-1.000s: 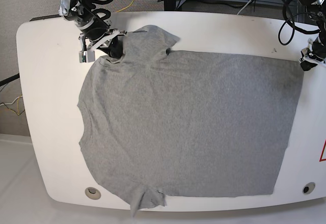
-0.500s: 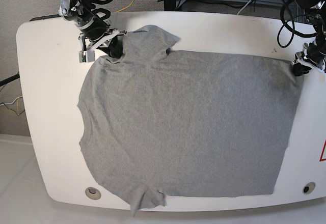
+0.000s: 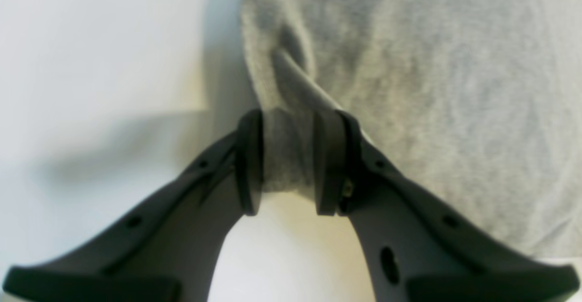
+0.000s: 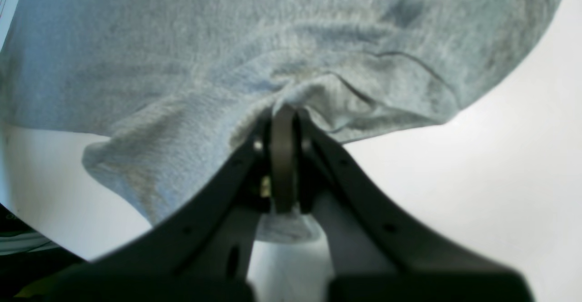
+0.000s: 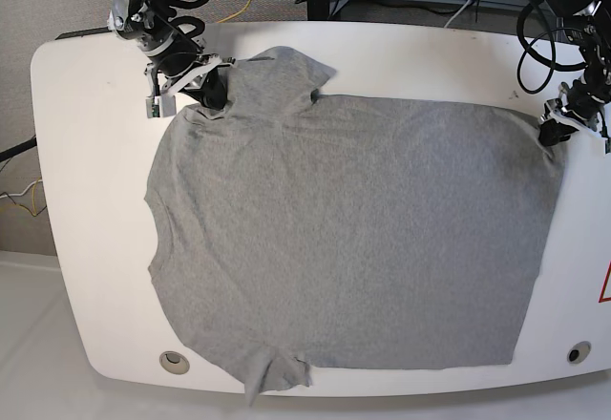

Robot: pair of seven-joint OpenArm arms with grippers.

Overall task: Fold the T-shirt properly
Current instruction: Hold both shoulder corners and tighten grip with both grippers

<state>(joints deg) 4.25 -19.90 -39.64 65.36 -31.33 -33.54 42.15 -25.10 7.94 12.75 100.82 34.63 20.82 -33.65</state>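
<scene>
Since the earlier base frames, the left gripper (image 5: 553, 134) has been shifted from just off the cloth's upper-right corner leftward and downward onto that corner, and the corner has been drawn slightly inward with it; the right gripper (image 5: 212, 93) is seen almost where it was, at the upper left.

The T-shirt (image 5: 353, 239) is spread flat over most of the white table (image 5: 86, 200), filling the centre of the base frame, with one sleeve at the upper centre-left and the other bunched at the lower edge near the bottom centre.

In the left wrist view, the left gripper (image 3: 287, 161) is seen with its jaws partly apart and the corner of the T-shirt (image 3: 409, 88) lying between the two pads (image 3: 249, 161), not yet pinched; a raised fold runs upward from the jaws toward the top centre of the frame, and bare table (image 3: 91, 65) fills the left half.

In the right wrist view, the right gripper (image 4: 283, 165) is seen with its jaws pressed fully together on a thin pleat of the T-shirt (image 4: 227, 42), the cloth puckering around the tips at the frame's centre and a small tuft showing below them. Bare table (image 4: 500, 156) is seen at the right.
</scene>
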